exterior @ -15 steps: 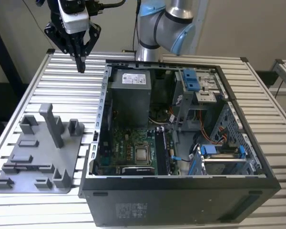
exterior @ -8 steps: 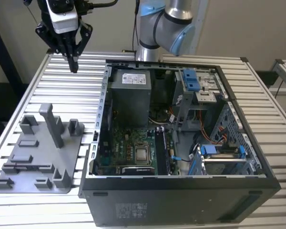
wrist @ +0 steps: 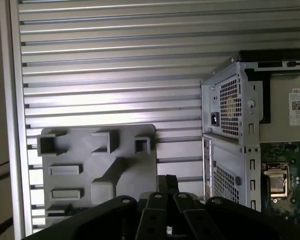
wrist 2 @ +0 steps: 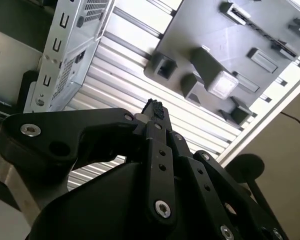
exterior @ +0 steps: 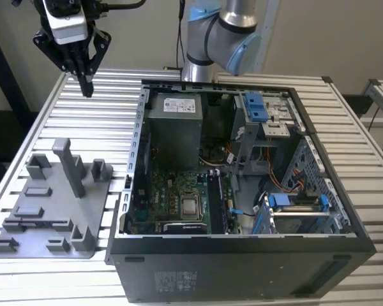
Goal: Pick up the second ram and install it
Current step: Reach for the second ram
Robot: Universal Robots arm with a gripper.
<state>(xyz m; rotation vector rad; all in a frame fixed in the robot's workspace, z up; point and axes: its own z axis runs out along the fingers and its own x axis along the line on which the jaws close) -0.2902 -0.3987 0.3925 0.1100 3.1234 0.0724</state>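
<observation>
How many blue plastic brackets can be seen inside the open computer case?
2. One blue bracket sits in the computer case toward the exterior view's top, near the grey power supply; the other lies lower, toward the exterior view's right. More may be hidden.

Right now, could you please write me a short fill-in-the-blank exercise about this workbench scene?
1. The grey fixture tray lies on the exterior view's ___ of the open computer case.
2. Inside the case, the green ___ carries the processor socket.
3. The gripper hangs above the slatted table with its jaws ___.
Missing words: left; motherboard; shut.
</observation>
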